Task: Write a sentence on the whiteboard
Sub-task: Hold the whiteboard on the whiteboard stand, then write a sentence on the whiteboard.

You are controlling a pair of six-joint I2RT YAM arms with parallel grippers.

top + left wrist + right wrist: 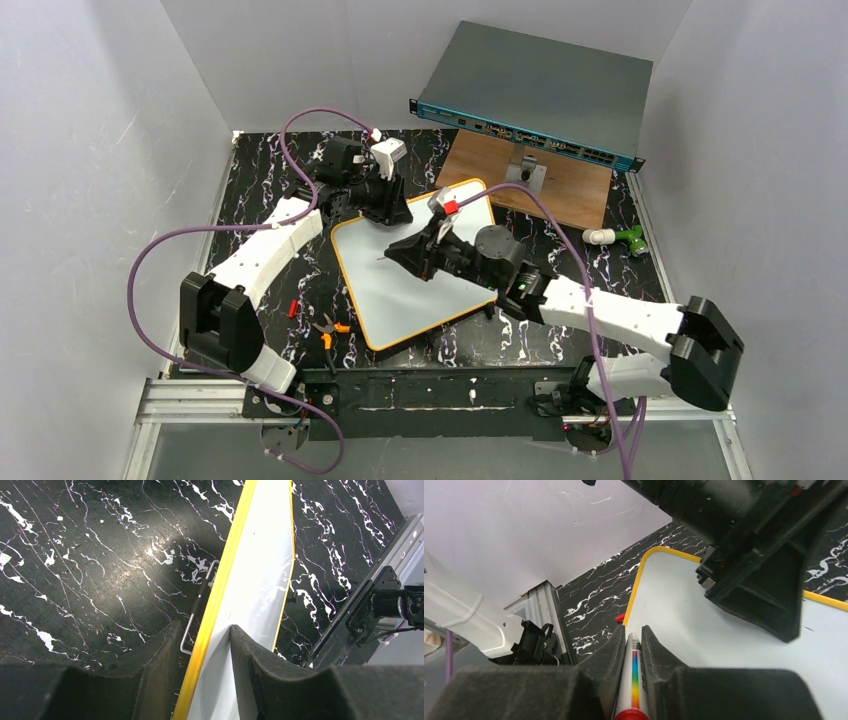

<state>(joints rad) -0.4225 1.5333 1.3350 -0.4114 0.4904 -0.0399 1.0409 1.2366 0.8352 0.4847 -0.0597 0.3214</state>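
Note:
The whiteboard (pixel 410 300) is a white board with an orange rim, held up tilted mid-table. My left gripper (pixel 385 210) is at its far edge. In the left wrist view the left gripper (pixel 205 625) is shut on the whiteboard (pixel 260 570), one finger on the white face and the other outside the yellow rim. My right gripper (pixel 405 255) hovers over the board's middle. The right wrist view shows the right gripper (pixel 633 630) shut on a white marker (pixel 634 670) with a rainbow stripe and red end, pointing at the whiteboard (pixel 684 605). The sentence is not in view; the white face looks blank.
A grey rack box with a teal front (pixel 540 90) stands at the back on a wooden panel (pixel 560 190). Orange-handled pliers (pixel 328 330) and small red bits (pixel 292 308) lie left of the board. A white-and-green object (pixel 615 237) sits at right. Grey walls enclose the table.

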